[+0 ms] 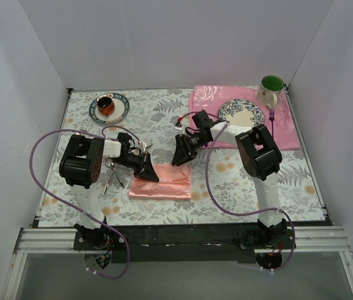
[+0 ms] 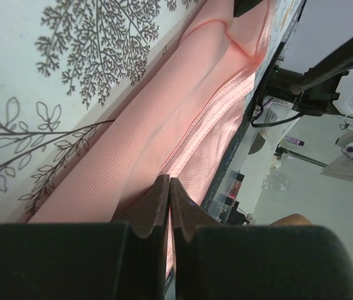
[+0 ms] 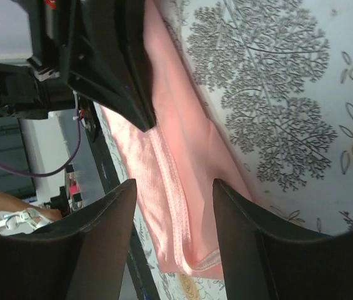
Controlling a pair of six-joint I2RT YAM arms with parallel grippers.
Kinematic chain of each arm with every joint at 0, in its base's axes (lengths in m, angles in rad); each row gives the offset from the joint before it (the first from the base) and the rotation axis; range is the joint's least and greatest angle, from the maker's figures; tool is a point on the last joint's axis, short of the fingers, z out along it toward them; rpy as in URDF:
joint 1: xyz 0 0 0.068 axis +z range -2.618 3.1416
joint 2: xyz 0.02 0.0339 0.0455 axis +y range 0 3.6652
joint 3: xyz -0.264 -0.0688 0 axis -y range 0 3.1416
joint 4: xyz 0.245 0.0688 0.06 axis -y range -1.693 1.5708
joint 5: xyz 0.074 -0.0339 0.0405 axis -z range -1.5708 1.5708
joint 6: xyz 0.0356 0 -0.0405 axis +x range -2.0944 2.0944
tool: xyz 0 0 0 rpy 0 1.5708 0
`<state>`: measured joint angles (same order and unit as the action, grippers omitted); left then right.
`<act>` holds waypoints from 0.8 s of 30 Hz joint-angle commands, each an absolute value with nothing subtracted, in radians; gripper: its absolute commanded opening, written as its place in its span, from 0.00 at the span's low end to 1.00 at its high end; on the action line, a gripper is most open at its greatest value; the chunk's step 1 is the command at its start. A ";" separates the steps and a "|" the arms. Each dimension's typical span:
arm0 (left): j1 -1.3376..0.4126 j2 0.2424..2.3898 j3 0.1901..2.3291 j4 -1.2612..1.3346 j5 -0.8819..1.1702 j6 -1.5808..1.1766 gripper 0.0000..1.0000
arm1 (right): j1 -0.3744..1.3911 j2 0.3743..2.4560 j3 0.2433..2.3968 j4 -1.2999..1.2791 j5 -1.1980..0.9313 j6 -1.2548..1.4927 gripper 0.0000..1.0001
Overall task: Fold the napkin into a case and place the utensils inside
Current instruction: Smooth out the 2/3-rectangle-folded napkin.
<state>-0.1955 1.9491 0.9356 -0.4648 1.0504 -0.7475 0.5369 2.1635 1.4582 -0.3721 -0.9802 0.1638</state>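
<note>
The napkin [image 1: 164,183] is lying on the leaf-printed table [image 1: 238,187], near the front edge and about midway between the two arms. It is showing as a plain salmon-pink oblong, folded over on itself, with its long sides running left to right. Up close the cloth is looking soft and faintly shiny, with a fine weave. A stitched hem is running along the length of the top layer, and a second layer is peeking out beneath it. A shallow ridge is rising along the fold, and one end is puckering into a small crease.

The left gripper [image 2: 169,182] is bearing down on the napkin's middle. Its jaws are pressing tight together and pinching the hemmed edge, which is running straight into the tips.

The right gripper [image 3: 173,209] is hanging over the napkin's far right part with its jaws standing well apart. It is gripping nothing, and its two fingers [image 3: 110,231] are straddling the hemmed edge, with pink cloth showing in the gap.

The utensils [image 1: 114,178] are lying bare on the table just left of the left gripper, apart from the napkin.
</note>
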 commanded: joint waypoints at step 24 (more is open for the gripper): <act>-0.169 1.970 0.920 -0.410 0.977 -0.778 0.00 | 0.540 2.055 1.230 -0.391 -1.028 0.173 0.64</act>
